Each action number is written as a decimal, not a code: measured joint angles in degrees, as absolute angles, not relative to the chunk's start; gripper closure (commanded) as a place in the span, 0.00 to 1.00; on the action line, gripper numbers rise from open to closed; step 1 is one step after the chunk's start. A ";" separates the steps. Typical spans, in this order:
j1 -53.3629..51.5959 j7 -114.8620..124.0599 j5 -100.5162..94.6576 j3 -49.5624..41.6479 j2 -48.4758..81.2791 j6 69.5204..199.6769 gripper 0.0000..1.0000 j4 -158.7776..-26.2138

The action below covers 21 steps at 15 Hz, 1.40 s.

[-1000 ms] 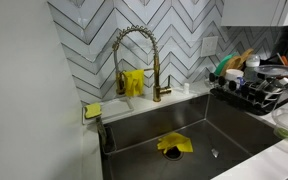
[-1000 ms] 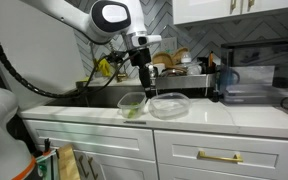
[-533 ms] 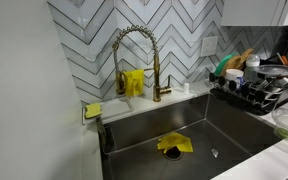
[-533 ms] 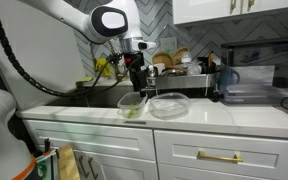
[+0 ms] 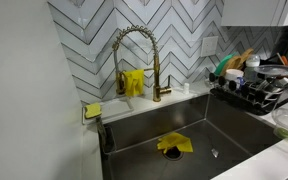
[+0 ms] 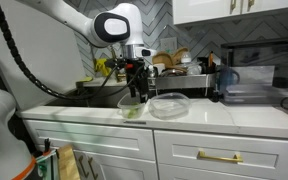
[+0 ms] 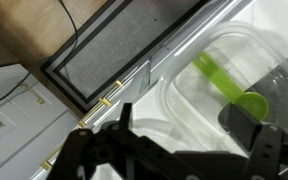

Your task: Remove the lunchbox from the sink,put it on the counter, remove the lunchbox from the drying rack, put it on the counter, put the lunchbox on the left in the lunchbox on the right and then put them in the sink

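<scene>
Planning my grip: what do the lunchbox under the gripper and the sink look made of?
Lunchbox: probably clear, glossy plastic; the green utensil inside shows through its wall. Sink: brushed stainless steel by its look, grey with dull reflections.

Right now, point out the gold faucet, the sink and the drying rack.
gold faucet (image 5: 155, 70), in an exterior view, upright neck
sink (image 5: 149, 160), in an exterior view, floor
drying rack (image 5: 246, 97), in an exterior view, front wires

On the counter (image 6: 219, 116), before the sink (image 5: 234, 128), the left lunchbox (image 6: 131, 103) sits just beside the right lunchbox (image 6: 169, 105), rack (image 6: 190, 80) behind.
</scene>
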<state>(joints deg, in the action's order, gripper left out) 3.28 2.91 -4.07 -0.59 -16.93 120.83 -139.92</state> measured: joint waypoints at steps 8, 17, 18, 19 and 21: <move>3.17 1.46 -4.52 -0.58 -14.65 124.53 0.19 -140.02; 3.16 1.52 -4.56 -0.54 -11.79 126.44 0.96 -139.97; 3.15 1.52 -4.53 -0.54 -11.69 126.55 1.00 -139.92; 3.10 1.52 -4.53 -0.53 -11.67 126.61 1.00 -139.85; 2.90 1.51 -4.42 -0.52 -11.71 126.65 0.97 -139.43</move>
<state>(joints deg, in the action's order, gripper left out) 2.90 1.51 -4.42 -0.52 -11.71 126.65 -139.43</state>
